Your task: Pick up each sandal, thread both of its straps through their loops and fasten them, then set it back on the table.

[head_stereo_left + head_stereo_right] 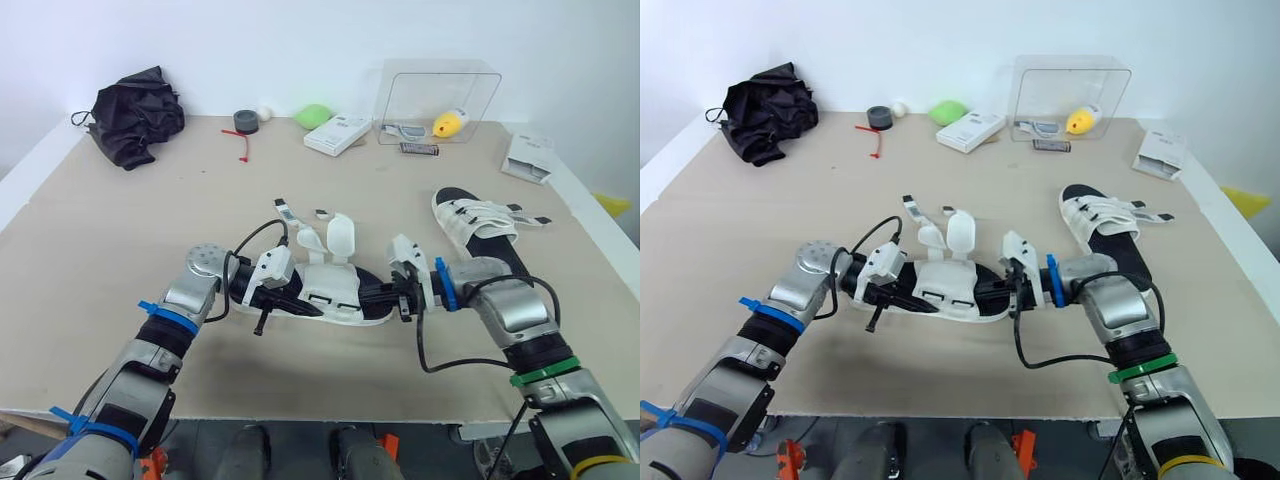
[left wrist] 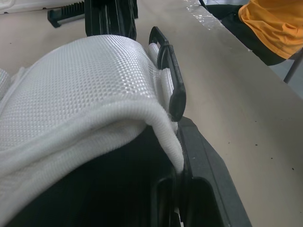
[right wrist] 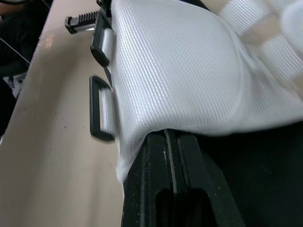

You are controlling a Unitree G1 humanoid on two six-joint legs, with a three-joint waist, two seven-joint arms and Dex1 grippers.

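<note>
A sandal [image 1: 330,290] with a black sole and white mesh straps lies across the middle of the table [image 1: 100,260], its straps standing open. My left gripper [image 1: 272,302] is shut on its left end. My right gripper [image 1: 398,297] is shut on its right end. In the left wrist view a black loop [image 2: 168,71] sticks out beside the white upper [image 2: 80,90]. Two black loops [image 3: 100,109] show at the upper's edge in the right wrist view. A second sandal [image 1: 480,225] lies at the right, farther back, its straps loose to the side.
Along the back of the table are a black cloth bundle [image 1: 135,115], a tape roll [image 1: 246,121], a green object [image 1: 314,115], a white box [image 1: 337,134] and a clear bin [image 1: 437,100] holding a yellow item. Another white box [image 1: 528,157] sits at the far right.
</note>
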